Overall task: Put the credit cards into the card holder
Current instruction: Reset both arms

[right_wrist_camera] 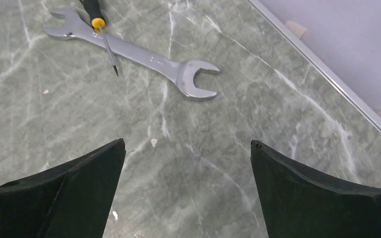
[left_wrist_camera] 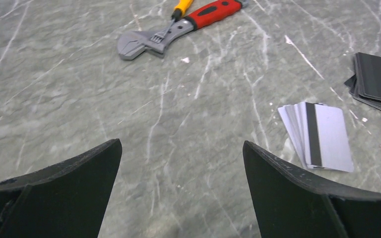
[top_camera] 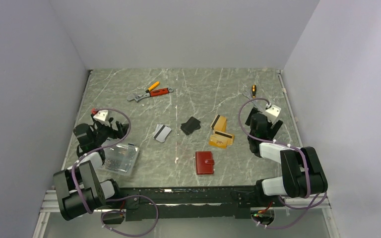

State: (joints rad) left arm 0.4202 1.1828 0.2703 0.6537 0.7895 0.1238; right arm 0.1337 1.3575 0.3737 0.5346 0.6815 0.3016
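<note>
The red card holder (top_camera: 204,162) lies shut on the table near the front middle. Silver-white cards with a dark stripe (top_camera: 161,132) lie fanned left of centre; they also show in the left wrist view (left_wrist_camera: 319,135). Orange-gold cards (top_camera: 221,132) lie in a loose pile right of centre. My left gripper (top_camera: 110,130) is open and empty at the left, above bare table (left_wrist_camera: 182,144). My right gripper (top_camera: 264,125) is open and empty at the right, above bare table (right_wrist_camera: 187,144).
A black flat stack (top_camera: 191,125) lies mid-table, also in the left wrist view (left_wrist_camera: 375,82). A clear plastic box (top_camera: 121,158) sits front left. An adjustable wrench (top_camera: 150,94) and an orange tool (top_camera: 153,86) lie at the back. A spanner (right_wrist_camera: 144,57) and a screwdriver (top_camera: 253,90) lie back right.
</note>
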